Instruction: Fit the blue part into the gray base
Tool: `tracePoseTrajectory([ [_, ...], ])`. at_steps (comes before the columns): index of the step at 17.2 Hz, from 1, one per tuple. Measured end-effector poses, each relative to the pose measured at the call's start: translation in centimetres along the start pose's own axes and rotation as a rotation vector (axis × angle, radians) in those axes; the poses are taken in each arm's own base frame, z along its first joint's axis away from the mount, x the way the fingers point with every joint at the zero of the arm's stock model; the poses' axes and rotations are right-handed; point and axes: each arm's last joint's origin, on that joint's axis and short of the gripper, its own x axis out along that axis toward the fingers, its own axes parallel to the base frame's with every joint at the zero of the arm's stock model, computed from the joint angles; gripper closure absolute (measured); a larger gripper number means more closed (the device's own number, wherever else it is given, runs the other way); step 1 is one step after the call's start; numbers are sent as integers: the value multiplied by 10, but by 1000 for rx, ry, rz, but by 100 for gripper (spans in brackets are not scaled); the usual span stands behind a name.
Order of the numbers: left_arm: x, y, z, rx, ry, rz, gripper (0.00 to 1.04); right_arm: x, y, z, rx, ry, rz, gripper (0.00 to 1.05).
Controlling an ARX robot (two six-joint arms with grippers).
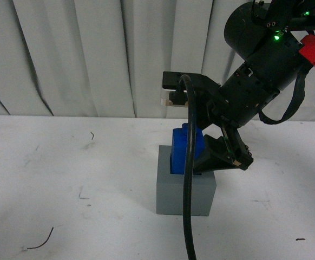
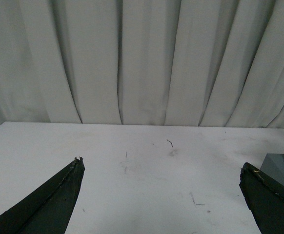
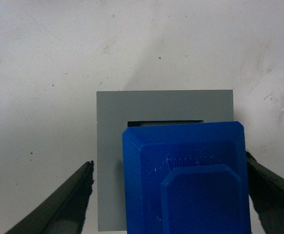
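Note:
The blue part [image 1: 178, 150] stands in the recess of the gray base [image 1: 174, 196] at the table's middle, its upper half sticking out. My right gripper [image 1: 203, 154] is open around the blue part, one finger on each side. In the right wrist view the blue part [image 3: 186, 175] with its knob fills the space between the open fingers [image 3: 73, 195] of the gripper [image 3: 169, 165], over the gray base [image 3: 112, 161]; a dark slit of recess shows behind it. My left gripper [image 2: 161, 165] is open and empty over bare table, left of the gray base [image 2: 278, 168].
The white table [image 1: 65, 179] has scuff marks and a short wire scrap [image 1: 41, 241] at the front left. A white curtain [image 1: 92, 54] hangs behind. A black cable [image 1: 189, 206] from the right arm hangs in front of the base.

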Motion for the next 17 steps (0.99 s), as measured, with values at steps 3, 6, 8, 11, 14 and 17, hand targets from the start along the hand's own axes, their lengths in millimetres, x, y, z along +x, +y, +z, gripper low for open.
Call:
tracePoseTrajectory([
  [3, 0, 0, 0, 0, 0, 0, 7, 0, 1, 0, -19, -2, 7, 7],
  [6, 0, 0, 0, 0, 0, 0, 7, 0, 2, 0, -42, -12, 20, 6],
  [8, 0, 0, 0, 0, 0, 0, 7, -5, 2, -1, -83, -19, 36, 6],
  [11, 0, 0, 0, 0, 0, 0, 7, -31, -4, -1, -155, -61, -44, 6],
  [14, 0, 0, 0, 0, 0, 0, 7, -77, -2, 7, -187, -114, -152, 6],
  [17, 0, 0, 0, 0, 0, 0, 7, -113, 5, 19, -230, -194, -261, 6],
])
